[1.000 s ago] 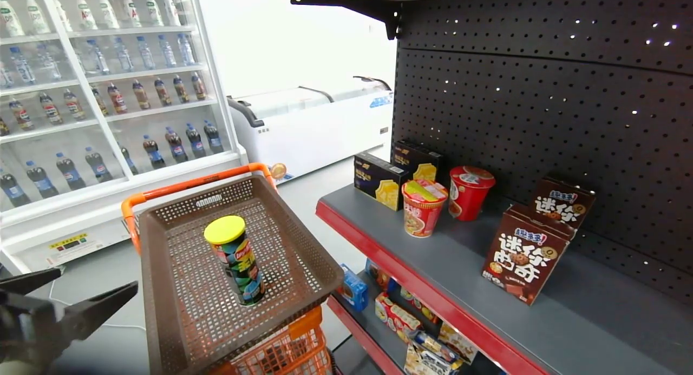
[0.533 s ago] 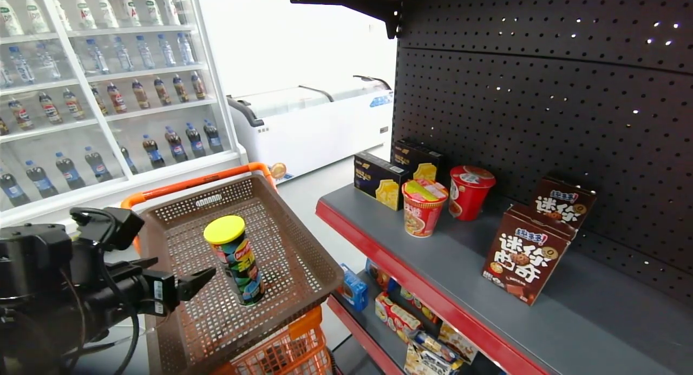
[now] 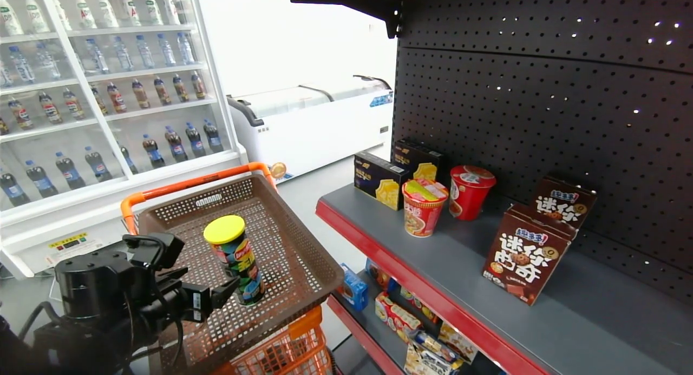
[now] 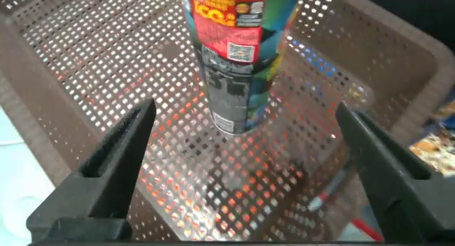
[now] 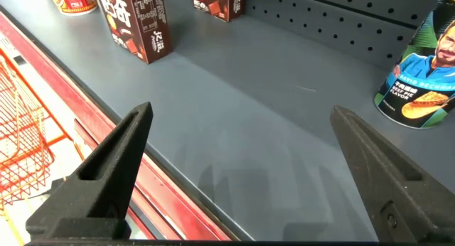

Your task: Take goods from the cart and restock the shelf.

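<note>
Chip can (image 3: 234, 258), yellow-lidded, stands upright in the cart's brown basket (image 3: 311, 256). Left gripper (image 4: 245, 112), jaws spread wide, is level with the can's lower part, not gripping it. Right gripper (image 5: 242, 111), jaws also wide, hovers above the grey shelf (image 5: 270, 153).

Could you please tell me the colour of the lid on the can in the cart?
The lid is yellow, clearest in the head view.

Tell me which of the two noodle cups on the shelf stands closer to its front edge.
The cup with the yellow-and-green lid; the plain red cup sits behind it, nearer the pegboard.
</note>
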Motion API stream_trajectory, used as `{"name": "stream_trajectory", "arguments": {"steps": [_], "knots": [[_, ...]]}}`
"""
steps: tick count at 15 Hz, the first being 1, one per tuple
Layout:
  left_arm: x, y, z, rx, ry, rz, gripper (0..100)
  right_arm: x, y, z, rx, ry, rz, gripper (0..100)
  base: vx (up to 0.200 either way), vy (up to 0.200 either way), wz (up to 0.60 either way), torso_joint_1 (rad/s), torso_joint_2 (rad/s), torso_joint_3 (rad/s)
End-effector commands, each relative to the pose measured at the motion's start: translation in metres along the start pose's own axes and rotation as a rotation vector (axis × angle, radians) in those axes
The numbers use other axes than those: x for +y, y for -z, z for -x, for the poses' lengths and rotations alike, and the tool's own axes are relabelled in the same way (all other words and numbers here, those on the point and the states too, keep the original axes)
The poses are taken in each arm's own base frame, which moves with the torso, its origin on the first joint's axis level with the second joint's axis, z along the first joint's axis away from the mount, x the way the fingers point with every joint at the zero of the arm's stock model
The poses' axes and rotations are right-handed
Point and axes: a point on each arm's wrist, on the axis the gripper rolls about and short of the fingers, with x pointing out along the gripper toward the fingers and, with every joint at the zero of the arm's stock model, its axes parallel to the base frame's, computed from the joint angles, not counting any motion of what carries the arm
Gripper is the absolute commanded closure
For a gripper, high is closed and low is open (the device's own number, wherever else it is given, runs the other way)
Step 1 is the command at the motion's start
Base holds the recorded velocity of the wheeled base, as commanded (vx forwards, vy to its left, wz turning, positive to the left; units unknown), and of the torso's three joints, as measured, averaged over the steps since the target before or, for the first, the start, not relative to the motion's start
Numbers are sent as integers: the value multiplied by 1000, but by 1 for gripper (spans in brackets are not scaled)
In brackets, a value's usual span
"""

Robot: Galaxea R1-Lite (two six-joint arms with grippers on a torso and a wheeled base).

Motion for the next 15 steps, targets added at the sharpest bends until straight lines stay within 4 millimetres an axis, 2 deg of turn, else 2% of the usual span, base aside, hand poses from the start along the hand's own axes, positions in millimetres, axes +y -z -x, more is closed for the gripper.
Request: {"name": "stream_trajectory", "arguments": {"steps": [1, 7, 12, 15], "knots": [[4, 21, -19, 50, -13, 8, 0, 0, 0, 0, 1, 0, 0, 0, 0, 0, 0, 0, 0, 0], [14, 31, -44, -20, -46, 1, 0, 0, 0, 0, -1, -2, 0, 0, 0, 0, 0, 0, 0, 0], [19, 21, -86, -106, -50, -7, 0, 0, 0, 0, 1, -2, 0, 0, 0, 0, 0, 0, 0, 0], [19, 21, -94, -118, -46, -11, 0, 0, 0, 0, -1, 0, 2, 0, 0, 0, 0, 0, 0, 0]]}}
